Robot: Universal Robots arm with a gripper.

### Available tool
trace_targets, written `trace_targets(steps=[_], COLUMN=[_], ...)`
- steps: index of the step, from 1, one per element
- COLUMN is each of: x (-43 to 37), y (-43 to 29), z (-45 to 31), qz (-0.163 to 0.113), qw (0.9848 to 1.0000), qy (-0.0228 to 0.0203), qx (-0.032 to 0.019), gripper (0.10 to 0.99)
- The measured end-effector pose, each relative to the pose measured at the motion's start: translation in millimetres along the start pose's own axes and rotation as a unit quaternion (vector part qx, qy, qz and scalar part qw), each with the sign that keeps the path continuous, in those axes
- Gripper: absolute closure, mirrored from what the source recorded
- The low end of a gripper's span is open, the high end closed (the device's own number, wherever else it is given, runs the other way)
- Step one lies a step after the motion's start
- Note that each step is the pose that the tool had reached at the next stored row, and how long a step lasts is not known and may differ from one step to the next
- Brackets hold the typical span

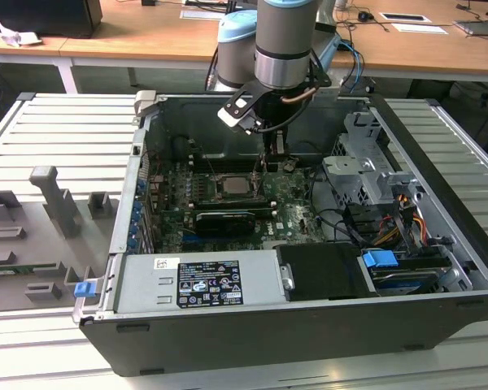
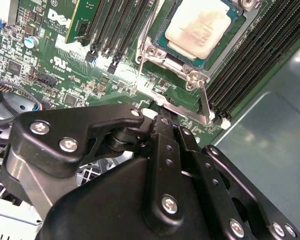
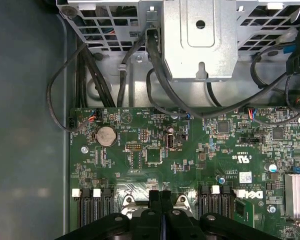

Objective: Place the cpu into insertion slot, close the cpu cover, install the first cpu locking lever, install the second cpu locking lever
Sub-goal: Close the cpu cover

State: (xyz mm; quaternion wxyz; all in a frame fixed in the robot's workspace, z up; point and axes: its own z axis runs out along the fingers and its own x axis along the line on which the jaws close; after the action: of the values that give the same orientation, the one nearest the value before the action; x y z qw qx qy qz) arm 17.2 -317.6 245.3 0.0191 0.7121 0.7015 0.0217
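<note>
cpu (image 2: 200, 27) sits in the slot (image 2: 151, 52); cover (image 2: 180, 62) looks down around it. End effector (image 3: 160, 197) is pressed together, pinching nothing I can see, tip just beside a lever (image 2: 204, 97) at the socket corner. Lever looks like thin springy wire, likely slippery; best taken near its free end. Memory slots (image 2: 250, 55) crowd that side, so there's little room.

Even overhead room light; computer case (image 1: 309, 341) interior shadowed. Second wrist view: white glare on motherboard (image 2: 121, 74), sheen on chip (image 2: 197, 27). First wrist view: metal bracket (image 3: 205, 35) bright, bare case panel (image 3: 25, 125) dim.
</note>
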Motion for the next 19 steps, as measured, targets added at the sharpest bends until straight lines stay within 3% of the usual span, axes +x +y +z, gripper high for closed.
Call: trace_targets(steps=[19], x=[-0.1], y=[-5.1], z=[-0.1], qz=[0.000], qw=[1.0000], qy=[0.0000], qx=[0.0000], gripper=[0.980])
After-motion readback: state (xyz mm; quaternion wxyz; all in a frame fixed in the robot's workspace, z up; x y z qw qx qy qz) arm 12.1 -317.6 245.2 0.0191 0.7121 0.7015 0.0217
